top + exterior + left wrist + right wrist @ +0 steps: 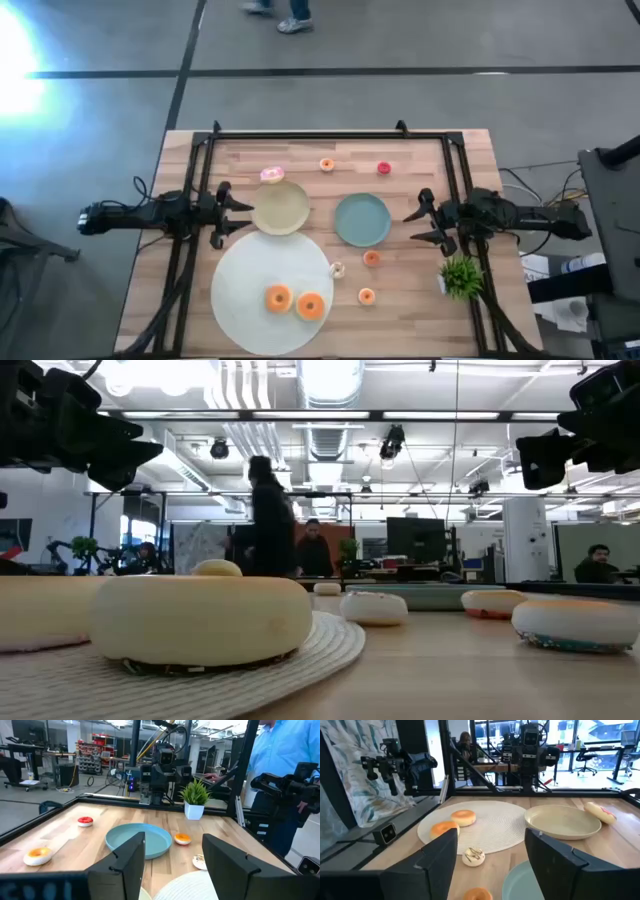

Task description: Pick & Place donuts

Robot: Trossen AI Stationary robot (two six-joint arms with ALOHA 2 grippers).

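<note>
Two larger orange-tan donuts (278, 298) (311, 306) lie flat on the white round mat (250, 265). A pink-frosted donut (272, 175) lies at the far rim of the cream plate (280, 208). Several tiny donuts lie flat on the wood: orange (327, 165), red (384, 168), orange (371, 258) (366, 296) and whitish (337, 269). My left gripper (225, 212) hovers open just left of the cream plate. My right gripper (425, 225) hovers open right of the teal plate (362, 220). Both touch nothing.
A small potted plant (460, 275) stands near the right arm, by the table's right edge. A black frame rail (330, 135) runs around the table. Bare wood lies between the plates and the far rail. People stand in the room beyond the table.
</note>
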